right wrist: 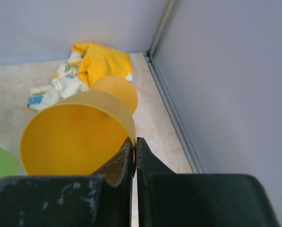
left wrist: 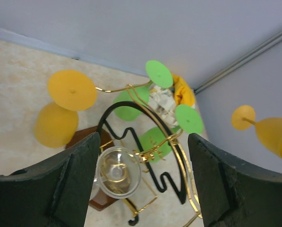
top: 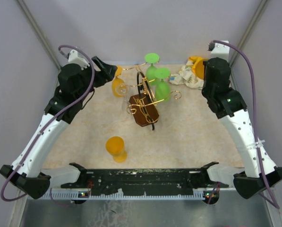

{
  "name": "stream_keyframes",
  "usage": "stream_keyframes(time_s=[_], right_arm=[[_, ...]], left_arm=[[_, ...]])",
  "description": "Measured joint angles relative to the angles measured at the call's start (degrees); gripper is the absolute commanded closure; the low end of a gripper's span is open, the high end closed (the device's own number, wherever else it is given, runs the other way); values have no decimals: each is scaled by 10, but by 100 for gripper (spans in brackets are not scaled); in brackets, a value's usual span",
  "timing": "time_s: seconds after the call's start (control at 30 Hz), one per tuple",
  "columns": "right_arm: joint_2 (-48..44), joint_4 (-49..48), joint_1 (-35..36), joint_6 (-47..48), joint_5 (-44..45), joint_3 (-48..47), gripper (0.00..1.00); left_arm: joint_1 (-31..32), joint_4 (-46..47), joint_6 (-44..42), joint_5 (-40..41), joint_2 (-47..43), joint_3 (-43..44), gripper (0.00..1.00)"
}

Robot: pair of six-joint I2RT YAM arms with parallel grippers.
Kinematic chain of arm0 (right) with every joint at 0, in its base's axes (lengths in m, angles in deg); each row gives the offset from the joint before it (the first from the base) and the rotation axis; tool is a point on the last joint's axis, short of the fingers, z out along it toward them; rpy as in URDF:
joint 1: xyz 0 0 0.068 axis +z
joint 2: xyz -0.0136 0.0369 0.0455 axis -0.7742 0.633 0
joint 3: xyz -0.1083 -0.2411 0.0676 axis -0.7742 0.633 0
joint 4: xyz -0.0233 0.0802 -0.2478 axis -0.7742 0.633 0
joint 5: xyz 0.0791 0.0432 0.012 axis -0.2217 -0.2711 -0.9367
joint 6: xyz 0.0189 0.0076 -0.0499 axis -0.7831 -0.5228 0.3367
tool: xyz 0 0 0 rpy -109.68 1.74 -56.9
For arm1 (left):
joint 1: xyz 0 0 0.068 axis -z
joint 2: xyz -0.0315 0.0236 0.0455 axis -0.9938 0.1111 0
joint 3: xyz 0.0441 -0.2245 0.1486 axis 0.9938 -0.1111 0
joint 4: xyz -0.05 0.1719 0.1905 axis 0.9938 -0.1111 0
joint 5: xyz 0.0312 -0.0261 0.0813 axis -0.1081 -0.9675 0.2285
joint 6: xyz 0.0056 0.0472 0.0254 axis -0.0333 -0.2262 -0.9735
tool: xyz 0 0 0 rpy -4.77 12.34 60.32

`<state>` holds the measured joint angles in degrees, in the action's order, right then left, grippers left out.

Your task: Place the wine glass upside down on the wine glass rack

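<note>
The wine glass rack (top: 143, 111), gold wire on a dark brown base, stands mid-table, and its wires (left wrist: 178, 156) fill the left wrist view. Two green glasses (top: 162, 84) and an orange wine glass (top: 118, 86) hang upside down on it. My left gripper (top: 108, 71) hovers at the rack's far left, just beside that orange glass (left wrist: 60, 111). It (left wrist: 143, 142) is open and grips nothing; a clear glass (left wrist: 117, 171) shows below its jaws. My right gripper (top: 203, 71) is shut on the rim of another orange wine glass (right wrist: 77, 137) at the far right (left wrist: 273, 133).
A third orange glass (top: 115, 149) stands on the table near the front. A crumpled cloth (top: 188, 78), white and yellow, lies in the far right corner (right wrist: 91, 66). Walls close in the back and both sides.
</note>
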<state>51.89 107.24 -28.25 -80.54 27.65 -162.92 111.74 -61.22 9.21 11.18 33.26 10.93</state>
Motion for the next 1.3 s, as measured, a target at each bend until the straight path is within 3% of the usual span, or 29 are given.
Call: stream_keyframes(time_s=[0.27, 0.57, 0.93, 1.3], right_arm=[[-16, -294, 21, 144, -111, 61, 100], [9, -545, 141, 191, -229, 139, 100], [50, -654, 257, 213, -283, 160, 100], [80, -663, 276, 212, -295, 166, 100]], left_arm=[[-6, 102, 216, -31, -20, -60, 21], [-22, 257, 450, -110, 25, -110, 29], [-37, 349, 545, -138, 45, -140, 29], [-41, 381, 560, -141, 45, -146, 35]])
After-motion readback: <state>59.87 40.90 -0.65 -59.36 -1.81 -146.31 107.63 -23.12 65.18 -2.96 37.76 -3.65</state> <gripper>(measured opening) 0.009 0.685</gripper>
